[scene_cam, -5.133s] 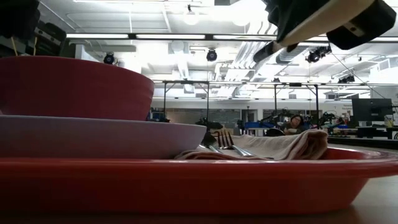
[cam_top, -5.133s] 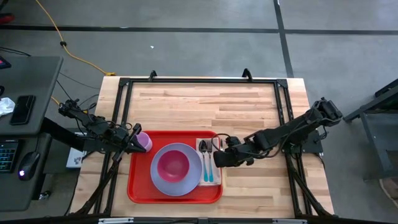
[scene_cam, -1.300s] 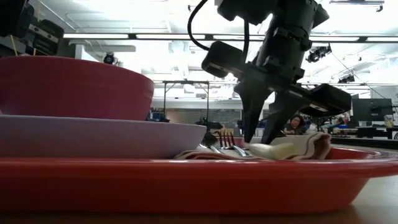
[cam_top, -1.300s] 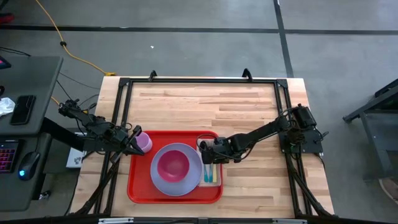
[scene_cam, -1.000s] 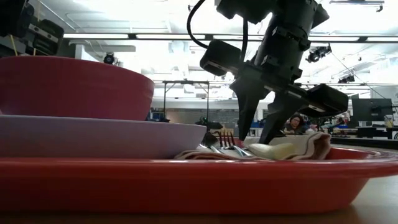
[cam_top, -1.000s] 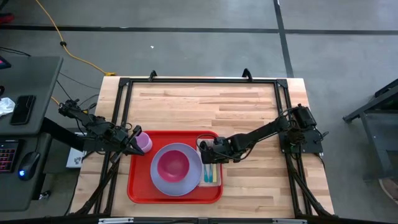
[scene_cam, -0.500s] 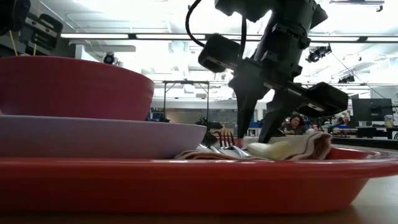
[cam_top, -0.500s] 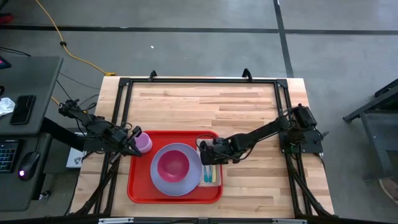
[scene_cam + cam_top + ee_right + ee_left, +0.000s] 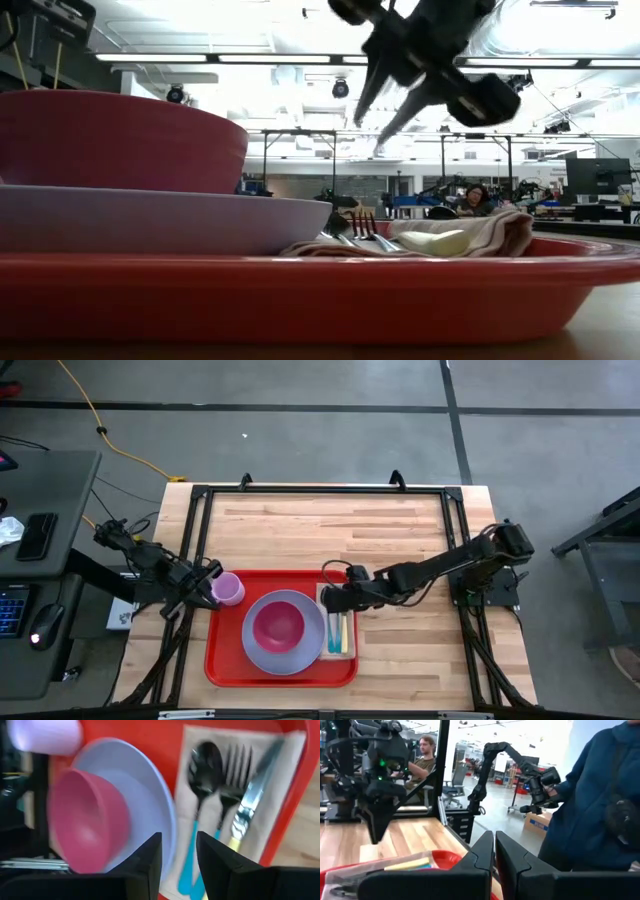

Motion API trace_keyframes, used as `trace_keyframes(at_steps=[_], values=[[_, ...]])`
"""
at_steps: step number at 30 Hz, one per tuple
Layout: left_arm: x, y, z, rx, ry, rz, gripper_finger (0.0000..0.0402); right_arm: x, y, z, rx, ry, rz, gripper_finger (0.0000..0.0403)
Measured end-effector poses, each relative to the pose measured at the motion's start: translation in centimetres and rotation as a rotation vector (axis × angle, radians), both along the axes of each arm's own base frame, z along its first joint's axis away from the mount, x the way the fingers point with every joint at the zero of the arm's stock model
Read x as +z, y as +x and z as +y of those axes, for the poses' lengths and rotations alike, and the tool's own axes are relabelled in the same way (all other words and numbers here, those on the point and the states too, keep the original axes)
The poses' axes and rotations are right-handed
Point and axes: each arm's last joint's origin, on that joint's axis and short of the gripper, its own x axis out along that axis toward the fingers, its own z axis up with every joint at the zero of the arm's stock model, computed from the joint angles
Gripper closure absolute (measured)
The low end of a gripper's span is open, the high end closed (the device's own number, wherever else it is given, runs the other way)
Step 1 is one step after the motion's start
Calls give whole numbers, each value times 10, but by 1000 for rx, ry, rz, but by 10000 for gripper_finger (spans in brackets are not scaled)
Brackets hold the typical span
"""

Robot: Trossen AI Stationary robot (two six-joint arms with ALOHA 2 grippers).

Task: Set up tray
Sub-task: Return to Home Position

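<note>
The red tray lies at the table's near middle. On it sit a lavender plate with a pink bowl, a purple cup at its far left corner, and a tan napkin at its right. On the napkin lie a spoon, a fork and a yellow-handled knife. My right gripper hangs open above the napkin's far end, holding nothing. My left gripper is shut just left of the cup, which its wrist view does not show.
Black frame rails run round the table, and bare wood fills its far half. A desk with a keyboard stands to the left. A person in a blue jacket stands close by in the left wrist view.
My right gripper has moved lower and sideways over the napkin, its fingers opening to leave the knife there; the other cutlery and napkin lie as before. My left gripper has lifted a little beside the cup and tipped upward.
</note>
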Motion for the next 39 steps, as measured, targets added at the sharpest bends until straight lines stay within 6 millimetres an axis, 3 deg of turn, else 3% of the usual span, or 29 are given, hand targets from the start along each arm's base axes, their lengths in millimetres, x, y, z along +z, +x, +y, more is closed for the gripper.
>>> trace_keyframes(at_steps=[9, 17, 25, 30, 39], values=[[7, -3, 1, -27, -42, 4, 353, 33, -12, -5, 43, -116, -114, 304], [6, -3, 1, -29, -72, 27, 353, 51, -24, -9, 204, -251, -136, 304], [7, -3, 1, -35, -114, 52, 353, 70, -40, -12, 252, -381, -168, 304], [7, -3, 1, -48, -137, 68, 353, 84, -53, -9, 306, -528, -187, 304], [7, -3, 1, -50, -111, 52, 353, 99, -92, -11, 319, -643, -92, 304]])
